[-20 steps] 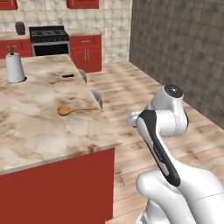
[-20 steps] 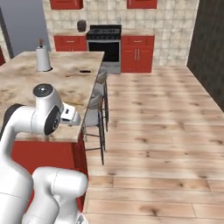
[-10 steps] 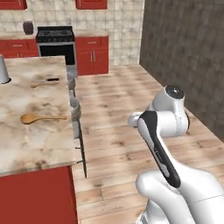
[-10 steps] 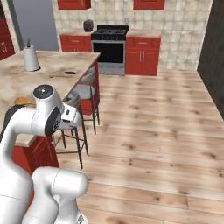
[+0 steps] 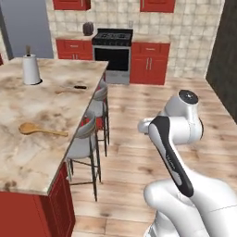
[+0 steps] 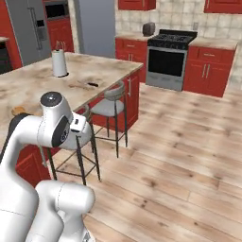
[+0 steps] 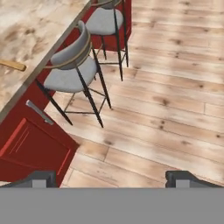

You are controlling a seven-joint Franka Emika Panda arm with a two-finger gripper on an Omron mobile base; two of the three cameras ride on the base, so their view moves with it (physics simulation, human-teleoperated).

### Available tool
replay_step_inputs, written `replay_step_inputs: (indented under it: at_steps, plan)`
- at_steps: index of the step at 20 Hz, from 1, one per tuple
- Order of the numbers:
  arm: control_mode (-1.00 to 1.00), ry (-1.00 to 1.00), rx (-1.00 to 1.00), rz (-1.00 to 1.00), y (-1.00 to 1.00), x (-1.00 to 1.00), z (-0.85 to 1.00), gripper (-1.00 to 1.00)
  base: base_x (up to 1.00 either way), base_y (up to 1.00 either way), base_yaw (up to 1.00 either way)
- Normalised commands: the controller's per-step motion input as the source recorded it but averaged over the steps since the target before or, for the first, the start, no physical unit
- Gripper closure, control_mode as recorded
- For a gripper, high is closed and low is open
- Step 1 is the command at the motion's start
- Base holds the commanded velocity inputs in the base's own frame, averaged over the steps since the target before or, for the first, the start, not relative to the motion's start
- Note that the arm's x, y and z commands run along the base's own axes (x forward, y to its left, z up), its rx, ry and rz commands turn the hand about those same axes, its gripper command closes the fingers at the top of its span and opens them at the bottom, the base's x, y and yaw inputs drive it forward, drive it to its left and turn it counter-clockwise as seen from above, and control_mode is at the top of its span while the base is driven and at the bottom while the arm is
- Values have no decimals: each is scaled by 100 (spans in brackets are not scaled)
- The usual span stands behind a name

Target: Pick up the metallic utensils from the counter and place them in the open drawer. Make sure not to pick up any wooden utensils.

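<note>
The counter runs along the left, its marbled top also in the hand view. Far along it lies a metallic utensil, a knife with a black handle, also in the right base view. The wooden spoon rests nearer on the top, and its handle end pokes in at the left of the hand view. My gripper hangs open and empty over the wooden floor beside the counter, off its edge. The open drawer is out of view.
Two grey bar stools stand against the counter's side, ahead of my hand and to its left. A paper-towel roll stands at the counter's far end. A red cabinet front with a silver handle sits under the edge. Stove at the back wall.
The whole picture has shifted: the base has driven and turned, so the counter now lies further left with the stools and floor in front. The gripper stays open and empty.
</note>
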Motion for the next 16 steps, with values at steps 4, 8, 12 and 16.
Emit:
replay_step_inputs:
  at_steps: [4,8,12,16]
  plan:
    - [100,0,0,0,0,0,0,-100,76,-80,59]
    - [100,0,0,0,0,0,0,-100,77,-81,58]
    - [100,0,0,0,0,0,0,-100,79,-86,56]
    - [100,0,0,0,0,0,0,-100,74,-94,53]
